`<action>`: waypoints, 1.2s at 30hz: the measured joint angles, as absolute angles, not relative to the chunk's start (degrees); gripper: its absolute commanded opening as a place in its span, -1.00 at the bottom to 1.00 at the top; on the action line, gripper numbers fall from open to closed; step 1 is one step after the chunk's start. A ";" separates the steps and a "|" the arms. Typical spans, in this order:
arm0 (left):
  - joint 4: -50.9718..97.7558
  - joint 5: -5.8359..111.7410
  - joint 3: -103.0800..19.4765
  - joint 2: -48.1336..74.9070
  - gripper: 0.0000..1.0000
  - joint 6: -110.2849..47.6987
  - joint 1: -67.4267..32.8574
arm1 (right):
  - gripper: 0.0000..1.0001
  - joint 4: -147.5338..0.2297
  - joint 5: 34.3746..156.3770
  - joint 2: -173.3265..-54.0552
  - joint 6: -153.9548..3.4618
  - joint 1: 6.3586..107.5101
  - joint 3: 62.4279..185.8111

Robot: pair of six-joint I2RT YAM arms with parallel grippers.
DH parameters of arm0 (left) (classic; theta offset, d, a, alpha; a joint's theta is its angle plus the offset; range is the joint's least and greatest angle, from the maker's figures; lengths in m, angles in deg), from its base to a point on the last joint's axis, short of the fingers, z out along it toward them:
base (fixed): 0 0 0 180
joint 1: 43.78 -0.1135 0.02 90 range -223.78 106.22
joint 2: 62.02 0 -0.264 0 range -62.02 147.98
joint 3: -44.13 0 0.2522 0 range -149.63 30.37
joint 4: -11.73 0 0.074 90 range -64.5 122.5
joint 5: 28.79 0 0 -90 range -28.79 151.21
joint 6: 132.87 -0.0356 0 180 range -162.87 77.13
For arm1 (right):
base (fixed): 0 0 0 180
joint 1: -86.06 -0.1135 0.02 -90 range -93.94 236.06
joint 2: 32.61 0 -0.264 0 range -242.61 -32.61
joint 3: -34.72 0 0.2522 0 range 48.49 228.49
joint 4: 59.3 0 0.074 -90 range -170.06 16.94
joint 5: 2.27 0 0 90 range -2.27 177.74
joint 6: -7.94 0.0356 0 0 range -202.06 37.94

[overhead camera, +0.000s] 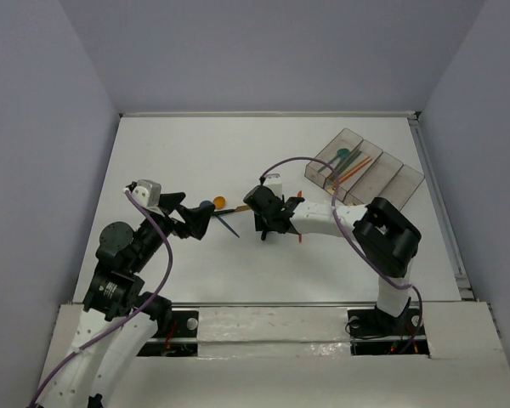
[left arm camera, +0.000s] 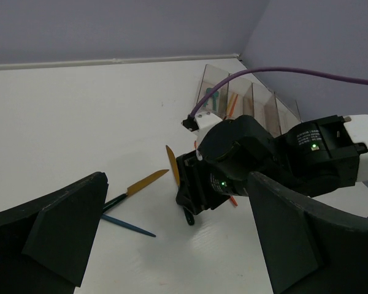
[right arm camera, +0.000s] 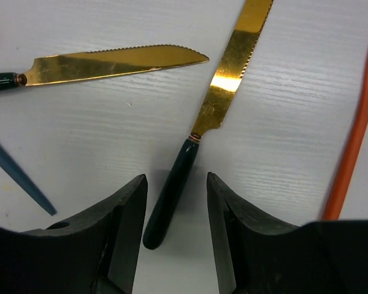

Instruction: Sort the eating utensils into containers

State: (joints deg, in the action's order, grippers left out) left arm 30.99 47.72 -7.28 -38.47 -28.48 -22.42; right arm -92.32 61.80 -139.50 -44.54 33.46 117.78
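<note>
The right gripper (right arm camera: 176, 184) hung low over the white table (overhead camera: 195, 153) near its centre. Its jaws were apart and straddled the dark green handle of a gold-bladed knife (right arm camera: 224, 79). A sliver of table showed on each side of the handle, so the fingers (right arm camera: 119, 233) were not clamped on it. This knife lay flat with its serrated blade pointing toward 1 o'clock in the right wrist view.

A second knife (right arm camera: 110, 61) of the same make lay at 10 o'clock from the jaws, its tip near the first blade but not touching it. The slim end of a blue utensil (right arm camera: 18, 174) lay at 9 o'clock, and an orange utensil (right arm camera: 356, 135) ran along the 3 o'clock edge.

The left gripper (overhead camera: 195, 219) was at 9 o'clock from the right one, fingers spread wide with nothing between them. It pointed toward the loose cutlery. An orange spoon (overhead camera: 219, 201) and a blue spoon (overhead camera: 206, 205) lay just beside it.

The containers (overhead camera: 405, 180) stood at 2 o'clock on the table, well apart from both grippers. Teal utensils (overhead camera: 344, 155) lay in the farthest bin and orange utensils (overhead camera: 354, 170) in the bin beside it.
</note>
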 measured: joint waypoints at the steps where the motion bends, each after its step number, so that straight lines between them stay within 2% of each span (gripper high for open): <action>1: 30.99 47.72 -7.28 -38.47 0.98 -28.48 -22.42 | -0.19 -92.04 61.50 -141.08 -44.22 33.46 118.77; 2: 30.99 47.72 -7.28 -38.47 0.98 -28.48 -22.42 | -0.31 -92.08 61.21 -141.88 -44.00 33.46 119.16; 7: 30.99 47.70 -7.28 -38.47 0.98 -28.48 -22.42 | -0.47 -93.31 57.91 -144.09 -41.20 33.46 120.51; 11: 30.99 47.65 -7.28 -38.47 0.98 -28.46 -22.42 | -0.82 -94.73 55.81 -144.09 -38.71 33.46 120.54; 14: 30.99 47.65 -7.28 -38.47 0.98 -28.48 -22.42 | -0.94 -94.95 54.74 -144.00 -37.20 33.46 120.30; 20: 30.99 47.65 -7.28 -38.47 0.98 -28.48 -22.42 | -1.00 -96.65 52.95 -143.04 -36.02 33.86 119.88; 25: 30.99 47.67 -7.28 -38.47 0.98 -28.48 -22.42 | -1.00 -95.73 53.47 -136.70 -37.77 37.88 118.09; 28: 30.99 47.65 -7.28 -38.49 0.98 -28.48 -22.42 | -1.00 -93.37 54.52 -127.46 -39.58 43.45 113.26; 32: 30.99 47.43 -7.28 -38.67 0.98 -28.48 -22.42 | -1.00 -89.02 55.81 -113.80 -43.28 56.11 106.77; 36: 30.97 46.91 -7.28 -39.15 0.98 -28.46 -22.42 | -1.00 -87.38 58.61 -108.62 -45.94 67.71 103.66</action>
State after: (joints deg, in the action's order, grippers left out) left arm 30.97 46.91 -7.28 -39.15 -28.46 -22.42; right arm -87.38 58.61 -108.62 -45.94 67.71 103.66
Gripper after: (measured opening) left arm 0.992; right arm 0.198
